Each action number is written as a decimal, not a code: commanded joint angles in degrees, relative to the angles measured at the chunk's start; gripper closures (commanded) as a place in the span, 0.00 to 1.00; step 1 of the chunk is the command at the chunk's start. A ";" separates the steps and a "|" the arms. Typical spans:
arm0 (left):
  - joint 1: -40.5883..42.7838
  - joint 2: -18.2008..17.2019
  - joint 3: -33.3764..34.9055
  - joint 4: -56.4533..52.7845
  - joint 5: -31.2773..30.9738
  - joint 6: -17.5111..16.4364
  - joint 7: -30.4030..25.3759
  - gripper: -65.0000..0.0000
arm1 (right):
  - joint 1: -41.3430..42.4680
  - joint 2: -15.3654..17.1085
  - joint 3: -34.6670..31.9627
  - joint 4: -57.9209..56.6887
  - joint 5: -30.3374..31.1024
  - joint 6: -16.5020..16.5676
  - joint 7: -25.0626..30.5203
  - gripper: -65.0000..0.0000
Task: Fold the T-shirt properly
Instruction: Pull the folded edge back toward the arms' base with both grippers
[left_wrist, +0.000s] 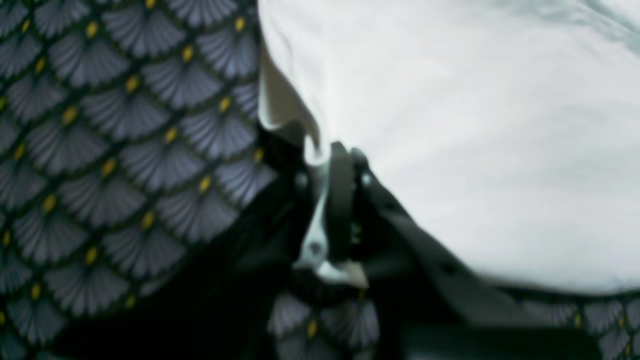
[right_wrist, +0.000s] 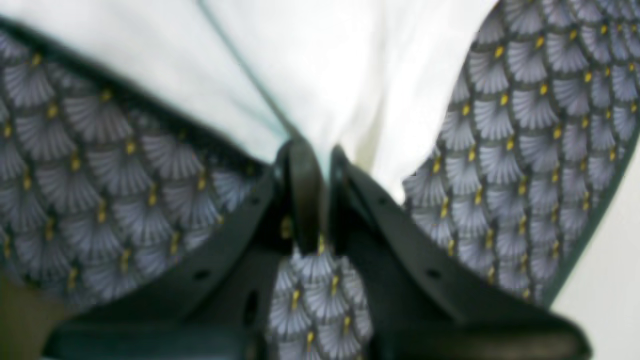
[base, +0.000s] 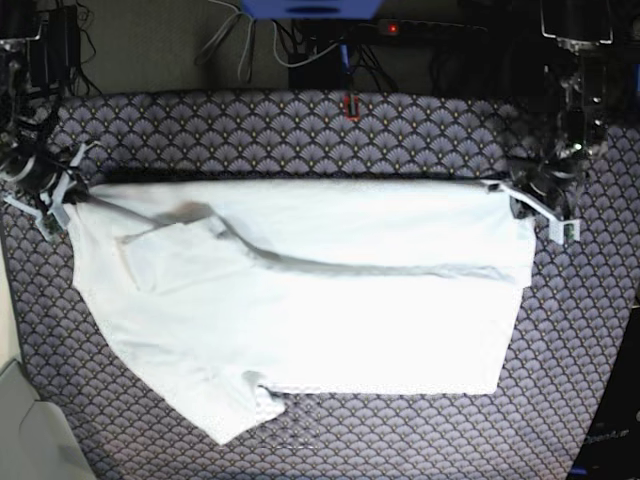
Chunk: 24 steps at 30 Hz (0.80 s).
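Observation:
The white T-shirt (base: 330, 320) lies spread across the patterned tablecloth, with a long fold ridge running through its middle and a sleeve sticking out at the near left. Its far edge is stretched straight between my two grippers. At the right of the base view, my left gripper (base: 517, 202) is shut on the shirt's far right corner. The left wrist view shows that left gripper (left_wrist: 334, 152) pinching a bunched bit of the T-shirt (left_wrist: 450, 125). My right gripper (base: 62, 200) holds the far left corner, and close up the right gripper (right_wrist: 320, 150) is shut on the T-shirt (right_wrist: 325, 65).
A grey fan-patterned cloth (base: 300, 130) covers the table. Cables and a blue box (base: 310, 8) sit behind the table's far edge, and a small red item (base: 350, 105) lies on the cloth near the back. The cloth's edge and pale floor (right_wrist: 610, 250) show beside my right gripper.

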 joint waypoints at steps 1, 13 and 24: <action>0.75 -1.41 -1.88 2.51 0.69 0.69 -1.39 1.00 | -0.83 1.46 1.79 2.00 -0.09 -0.51 0.54 0.98; 8.57 -1.32 -11.02 11.47 0.69 0.61 9.60 1.00 | -10.50 -2.15 8.74 4.99 -0.09 -0.51 1.15 0.98; 12.35 -1.32 -11.11 10.86 1.04 0.61 9.42 1.00 | -12.52 -3.38 8.48 5.17 -0.09 -0.51 1.15 0.98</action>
